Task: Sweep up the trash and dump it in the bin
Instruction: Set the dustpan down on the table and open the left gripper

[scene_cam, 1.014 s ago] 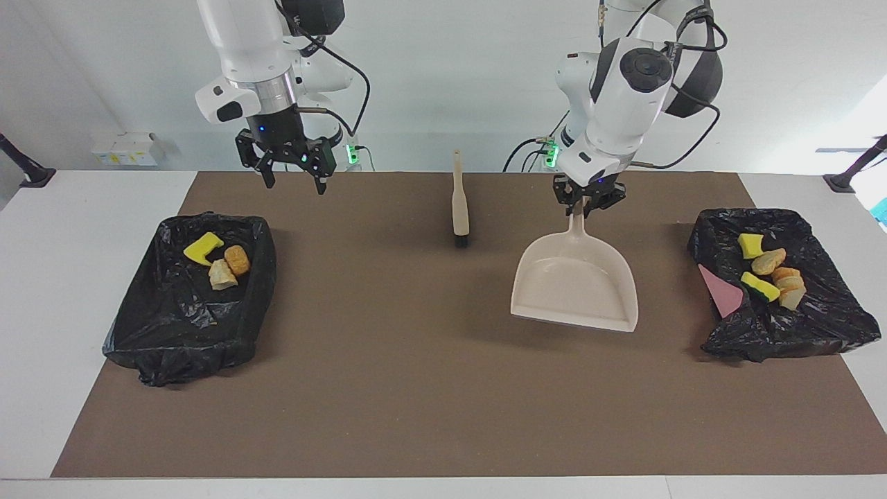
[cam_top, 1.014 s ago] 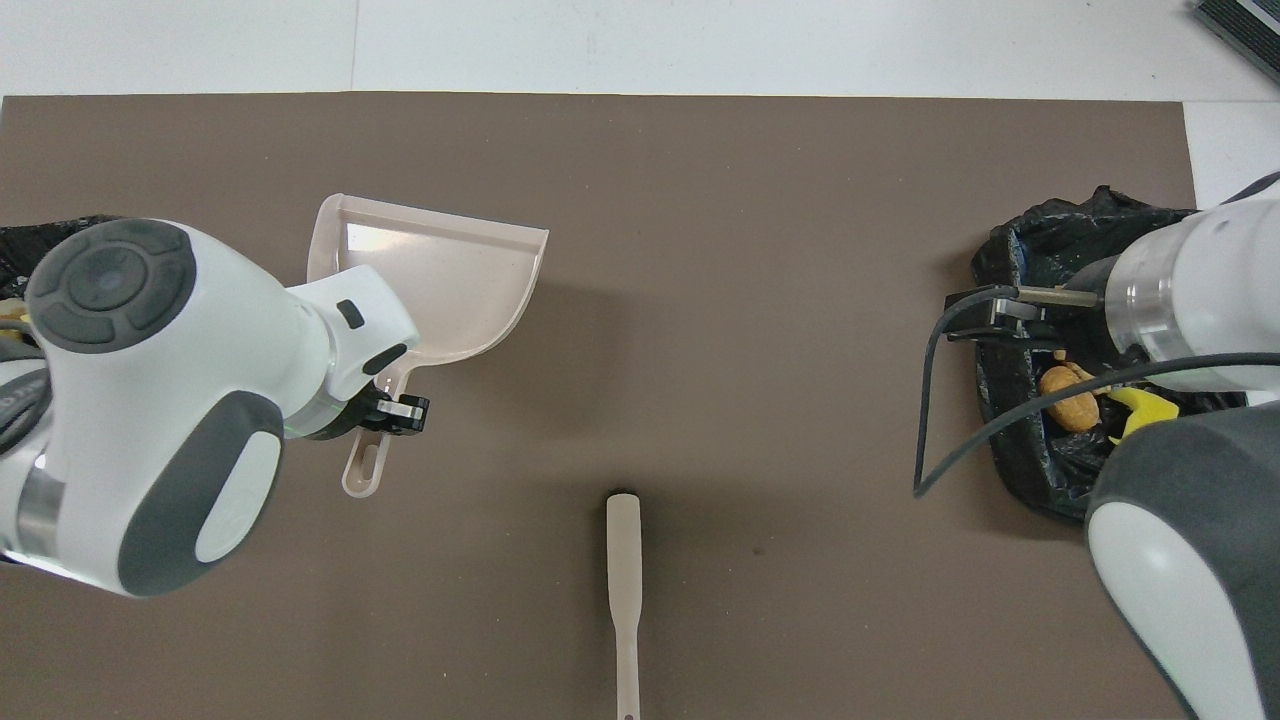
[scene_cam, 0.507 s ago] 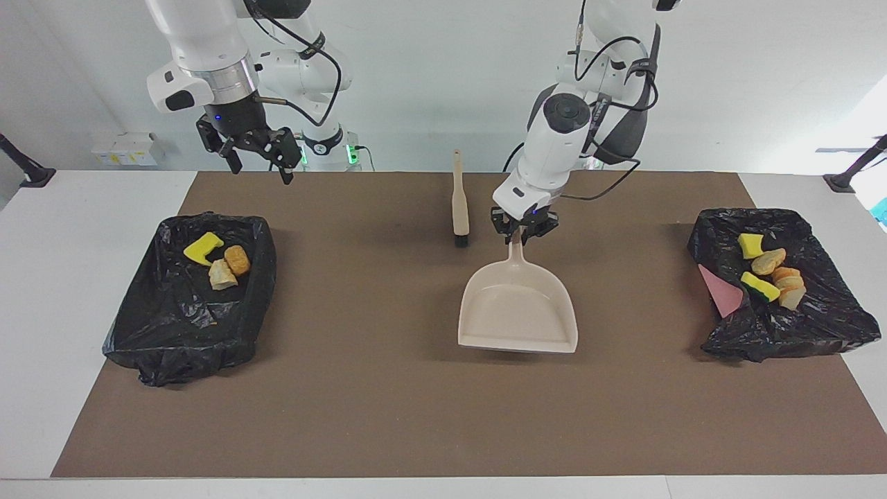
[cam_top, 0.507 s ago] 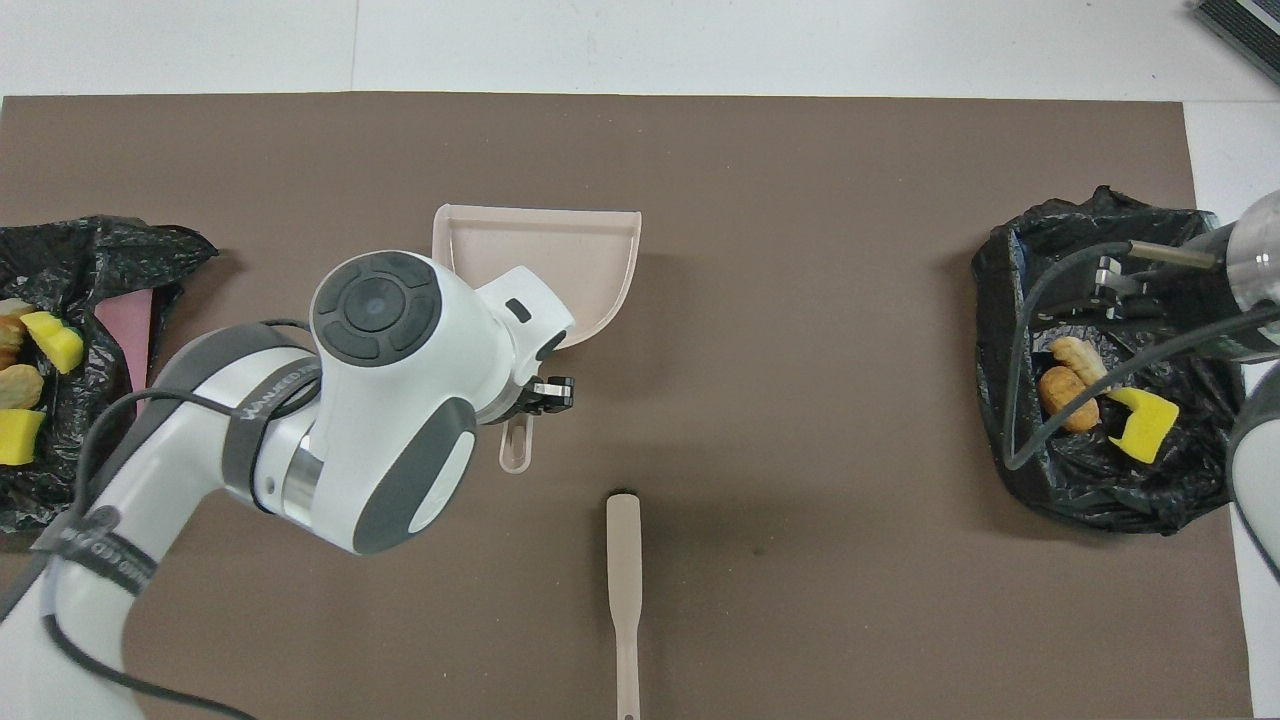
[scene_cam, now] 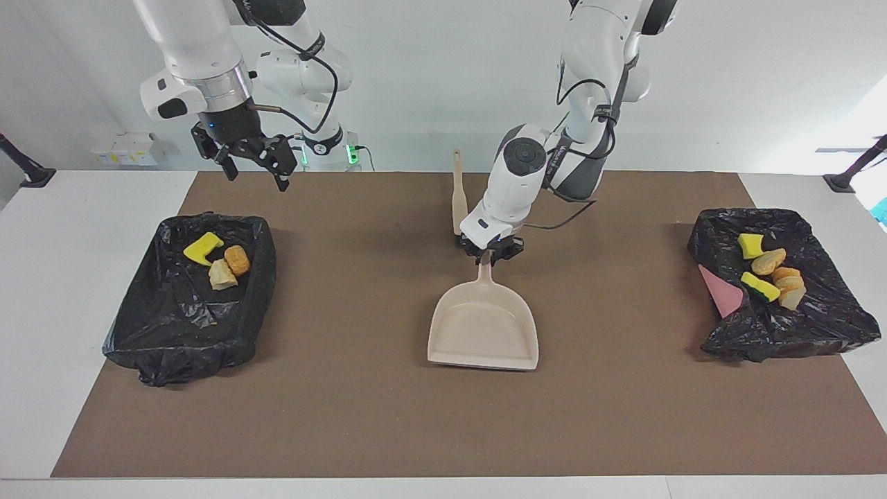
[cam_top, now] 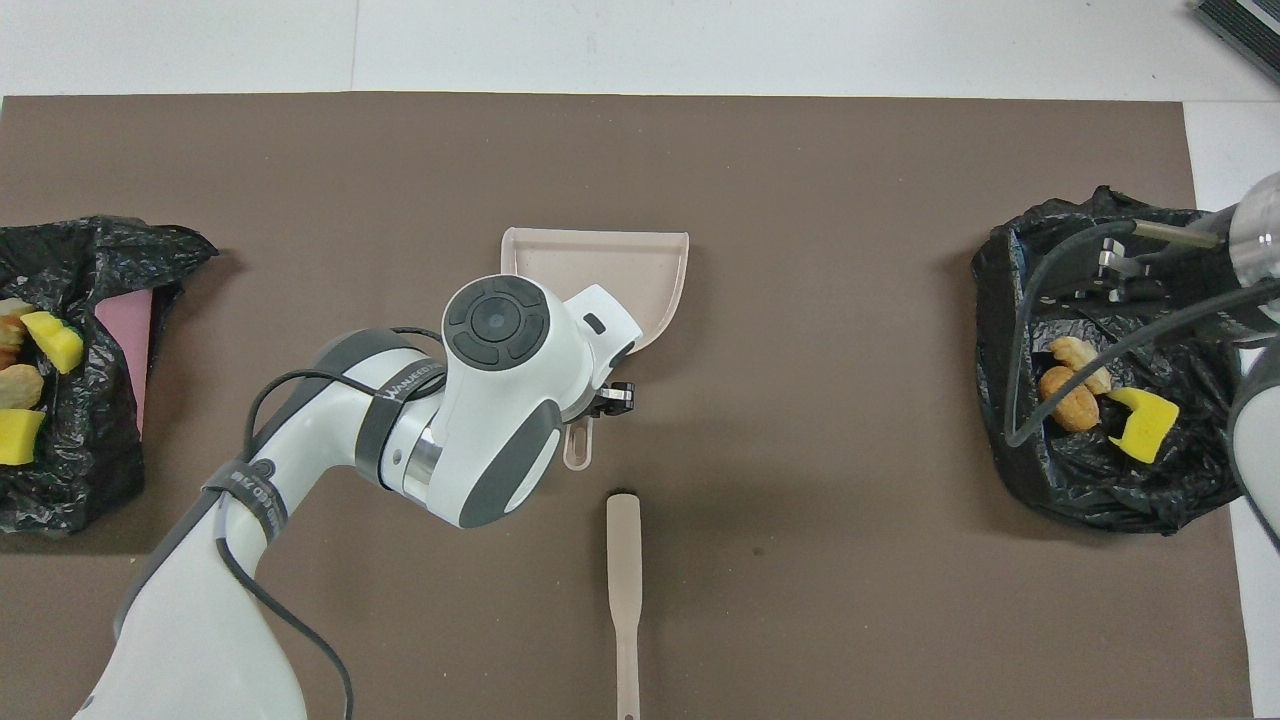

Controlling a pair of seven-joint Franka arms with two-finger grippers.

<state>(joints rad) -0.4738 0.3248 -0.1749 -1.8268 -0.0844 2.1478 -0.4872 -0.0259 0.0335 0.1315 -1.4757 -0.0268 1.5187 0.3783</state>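
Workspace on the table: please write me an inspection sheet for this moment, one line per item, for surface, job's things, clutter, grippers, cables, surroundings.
Surface: brown mat on a white table; no scraps on the mat.
Job's things: yellow sponge chunks and tan bread lumps lie in two black-bag-lined bins, three at the right arm's end, the rest at the left arm's end. Beige plastic dustpan at the mat's middle; beige brush nearer the robots.
Clutter: pink flat piece in the left arm's bin.
Grippers: left gripper shut on the dustpan's handle; right gripper open, raised, waiting.
Cables: black cables on both arms.
Surroundings: white wall; small white box.
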